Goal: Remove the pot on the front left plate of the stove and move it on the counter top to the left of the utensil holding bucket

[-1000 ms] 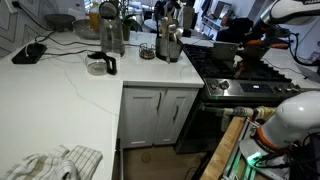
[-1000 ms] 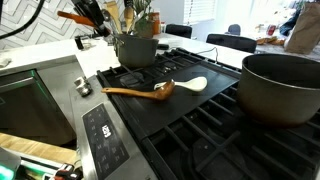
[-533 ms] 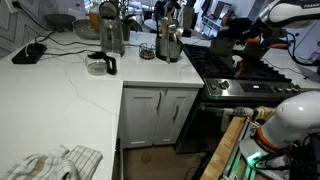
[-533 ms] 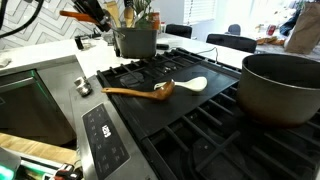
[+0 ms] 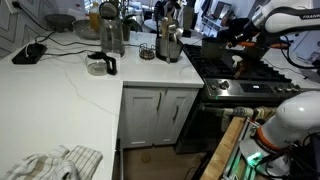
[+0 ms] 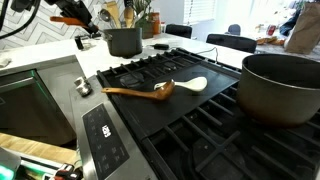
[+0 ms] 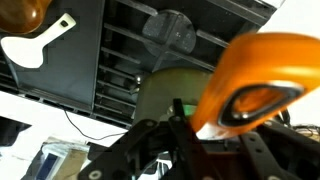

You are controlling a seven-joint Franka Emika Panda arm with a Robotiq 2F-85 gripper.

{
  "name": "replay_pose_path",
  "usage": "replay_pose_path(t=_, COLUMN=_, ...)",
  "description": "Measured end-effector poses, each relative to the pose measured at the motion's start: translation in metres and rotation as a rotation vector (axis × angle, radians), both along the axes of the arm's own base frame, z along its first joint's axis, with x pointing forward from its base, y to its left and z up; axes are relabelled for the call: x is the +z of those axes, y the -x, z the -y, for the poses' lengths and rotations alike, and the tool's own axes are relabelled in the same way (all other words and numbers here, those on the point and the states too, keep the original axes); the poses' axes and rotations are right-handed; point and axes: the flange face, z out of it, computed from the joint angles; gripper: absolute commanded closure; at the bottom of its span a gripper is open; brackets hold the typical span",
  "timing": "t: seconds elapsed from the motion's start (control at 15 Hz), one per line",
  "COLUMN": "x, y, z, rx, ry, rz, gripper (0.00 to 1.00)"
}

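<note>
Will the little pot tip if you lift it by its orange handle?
Probably a bit: the pot sits at one end of its long handle. It looks like stiff plastic, so it shouldn't bend. It seems small, so likely light.

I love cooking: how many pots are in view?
2: small dark pot held at the far corner of the black stove; large grey pot on its near side. More may be hidden.

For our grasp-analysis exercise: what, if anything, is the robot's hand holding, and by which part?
The grey pot, held by its orange handle.
</note>
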Motion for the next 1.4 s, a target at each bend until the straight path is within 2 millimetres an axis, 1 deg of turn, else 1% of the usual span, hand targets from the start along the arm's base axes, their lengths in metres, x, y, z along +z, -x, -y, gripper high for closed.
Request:
replay_pose_path(t=0.33, x=-0.009, y=0.0, z=-0.053, rx=0.176, ry=0.052, rz=-0.013, gripper=0.92)
replay_pose_path(t=0.4, x=-0.009, y=0.001, z=-0.063, rx=0.215, ry=0.062, rz=-0.011, gripper=0.92)
replay_pose_path(t=0.53, x=-0.003, y=-0.001, z=-0.08, rx=0.292, ry=0.082, rz=0.001, gripper=0.92)
replay_pose_path(t=0.6, x=0.0, y=-0.003, z=-0.088, rx=0.327, ry=0.088, rz=0.009, gripper=0.69)
replay_pose_path(t=0.73, x=0.004, y=-0.004, z=-0.1, rx=0.374, ry=0.086, rz=0.026, gripper=0.69)
replay_pose_path(t=0.8, x=0.005, y=-0.004, z=-0.103, rx=0.383, ry=0.084, rz=0.03, gripper=0.69)
replay_pose_path(t=1.07, x=0.006, y=-0.004, z=-0.103, rx=0.388, ry=0.083, rz=0.033, gripper=0.69)
replay_pose_path(t=1.13, x=0.006, y=-0.004, z=-0.103, rx=0.388, ry=0.083, rz=0.033, gripper=0.92)
replay_pose_path(t=1.27, x=0.004, y=-0.004, z=-0.103, rx=0.389, ry=0.082, rz=0.028, gripper=0.92)
replay_pose_path(t=1.4, x=-0.002, y=-0.009, z=-0.111, rx=0.412, ry=0.08, rz=0.012, gripper=0.92)
